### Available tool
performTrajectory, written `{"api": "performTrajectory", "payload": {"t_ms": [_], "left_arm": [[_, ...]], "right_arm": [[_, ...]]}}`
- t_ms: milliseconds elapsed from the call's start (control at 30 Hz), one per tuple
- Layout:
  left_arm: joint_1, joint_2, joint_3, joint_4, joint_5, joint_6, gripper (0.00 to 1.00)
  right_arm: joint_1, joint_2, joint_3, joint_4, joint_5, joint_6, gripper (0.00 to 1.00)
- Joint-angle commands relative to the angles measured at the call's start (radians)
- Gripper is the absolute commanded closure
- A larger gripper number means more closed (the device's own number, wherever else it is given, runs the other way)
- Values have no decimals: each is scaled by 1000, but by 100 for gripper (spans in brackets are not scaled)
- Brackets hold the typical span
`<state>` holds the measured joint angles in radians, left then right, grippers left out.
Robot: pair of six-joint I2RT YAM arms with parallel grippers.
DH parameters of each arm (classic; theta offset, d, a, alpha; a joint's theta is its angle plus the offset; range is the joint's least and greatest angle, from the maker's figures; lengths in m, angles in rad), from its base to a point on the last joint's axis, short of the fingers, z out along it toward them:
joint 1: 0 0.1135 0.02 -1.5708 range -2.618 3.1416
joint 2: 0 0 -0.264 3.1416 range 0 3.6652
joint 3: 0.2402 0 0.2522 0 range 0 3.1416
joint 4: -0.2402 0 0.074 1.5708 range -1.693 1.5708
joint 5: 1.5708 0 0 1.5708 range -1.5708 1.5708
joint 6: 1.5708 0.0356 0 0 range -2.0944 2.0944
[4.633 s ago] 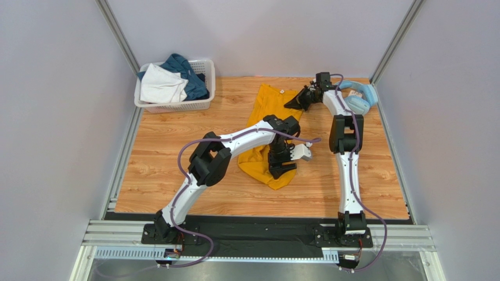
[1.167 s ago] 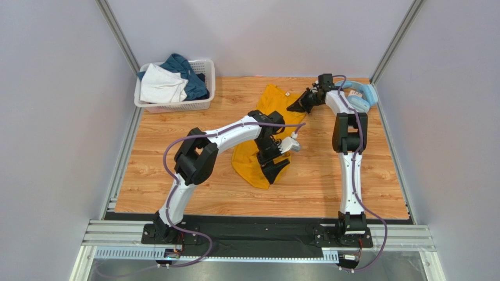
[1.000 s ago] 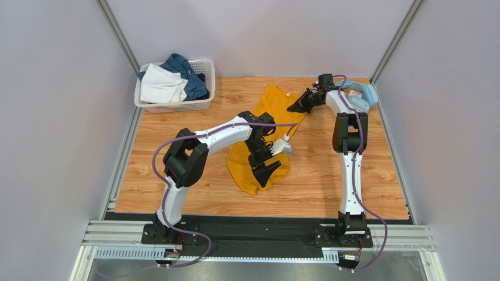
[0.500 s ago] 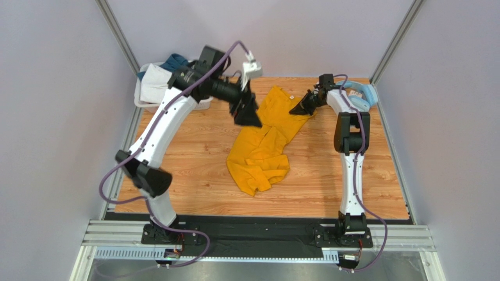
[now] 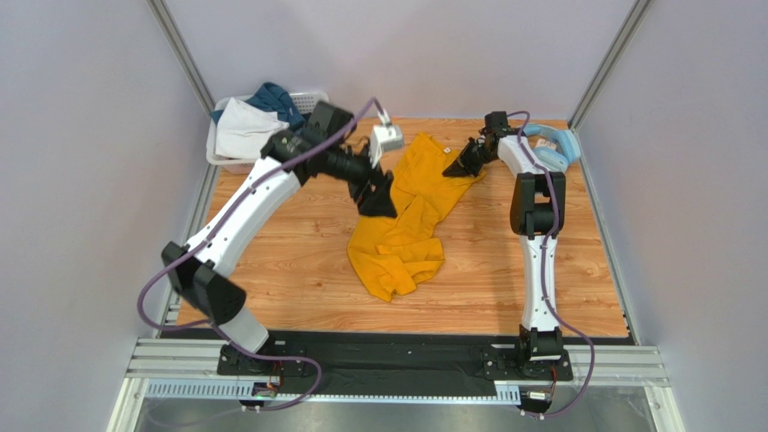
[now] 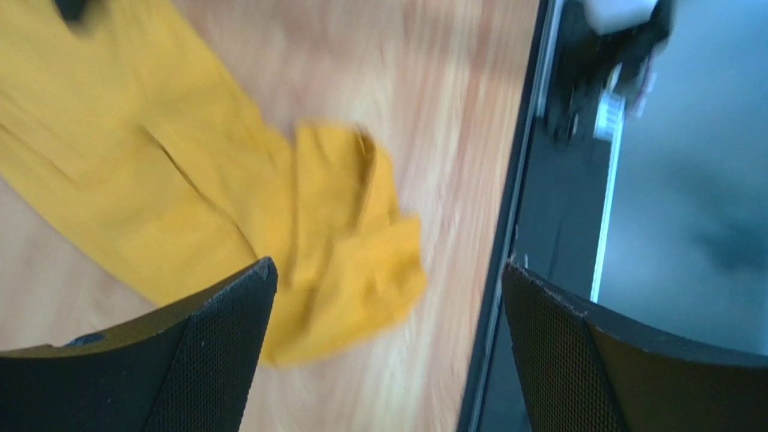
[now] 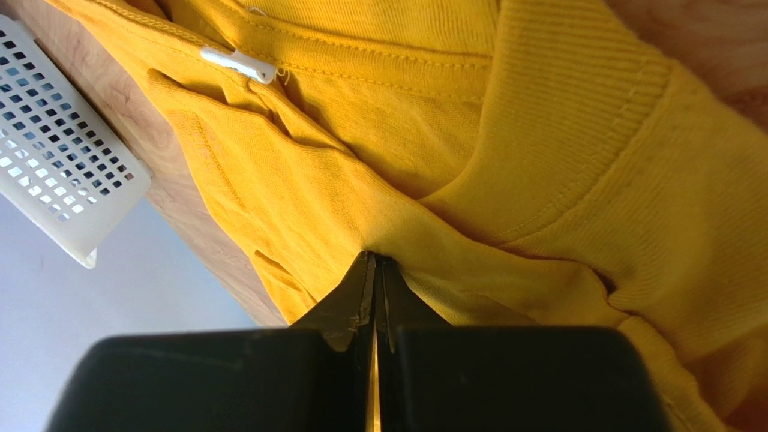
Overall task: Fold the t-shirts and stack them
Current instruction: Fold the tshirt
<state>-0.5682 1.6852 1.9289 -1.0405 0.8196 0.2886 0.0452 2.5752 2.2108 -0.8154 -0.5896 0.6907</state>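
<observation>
Mustard-yellow cloth t-shirt (image 5: 402,236) lying crumpled mid wooden table (image 5: 270,270), fold beside collar clamped in right gripper (image 7: 372,270), left gripper (image 5: 379,200) spread wide, seemingly empty (blurred view); risk: one-sided pull bunching or slipping cloth.

Overhead, close wrists, apparently only right holding shirt (image 5: 401,238)

The wooden table (image 5: 270,256) bears a mustard t-shirt (image 5: 402,245), white basket (image 5: 227,163), blue headphones (image 5: 552,145).

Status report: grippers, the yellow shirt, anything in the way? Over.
Left gripper open, empty, above the yellow shirt. Right gripper shut on its collar area. Shirt crumpled, unfolded. Headphones by right gripper, off the cloth.
</observation>
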Motion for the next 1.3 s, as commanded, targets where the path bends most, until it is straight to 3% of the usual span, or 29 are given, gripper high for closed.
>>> {"api": "performTrajectory", "payload": {"t_ms": [0, 67, 167, 333, 800, 867, 900, 933, 967, 1000, 1167, 1267], "left_arm": [[-143, -227, -443, 209, -341, 132, 0], [-171, -159, -552, 224, -350, 101, 11], [-217, -62, -663, 291, -382, 75, 16], [-349, -88, -824, 531, -557, 95, 9], [-381, 105, -743, 567, -576, 52, 16], [-381, 148, -719, 556, -567, 53, 27], [-381, 163, -710, 539, -563, 53, 38], [-381, 192, -685, 528, -557, 55, 64], [-381, 203, -673, 514, -554, 55, 77], [-381, 211, -662, 489, -554, 55, 100], [-380, 133, -625, 369, -479, 148, 100], [-371, 18, -552, 115, -349, 304, 100]], "right_arm": [[10, -13, 27, -45, 71, -23, 100], [12, -9, 42, -50, 77, -20, 100], [12, -3, 49, -54, 77, -20, 100], [8, 0, 46, -59, 77, -23, 100], [5, 16, 30, -54, 66, -39, 100], [4, 17, 33, -54, 63, -39, 100], [4, 19, 32, -54, 62, -39, 100], [1, 19, 33, -54, 62, -39, 100], [-2, 19, 33, -54, 62, -39, 100], [-2, 22, 35, -53, 62, -39, 100], [-21, 45, 58, -54, 62, -39, 100], [-30, 63, 66, -56, 63, -42, 100]]}}
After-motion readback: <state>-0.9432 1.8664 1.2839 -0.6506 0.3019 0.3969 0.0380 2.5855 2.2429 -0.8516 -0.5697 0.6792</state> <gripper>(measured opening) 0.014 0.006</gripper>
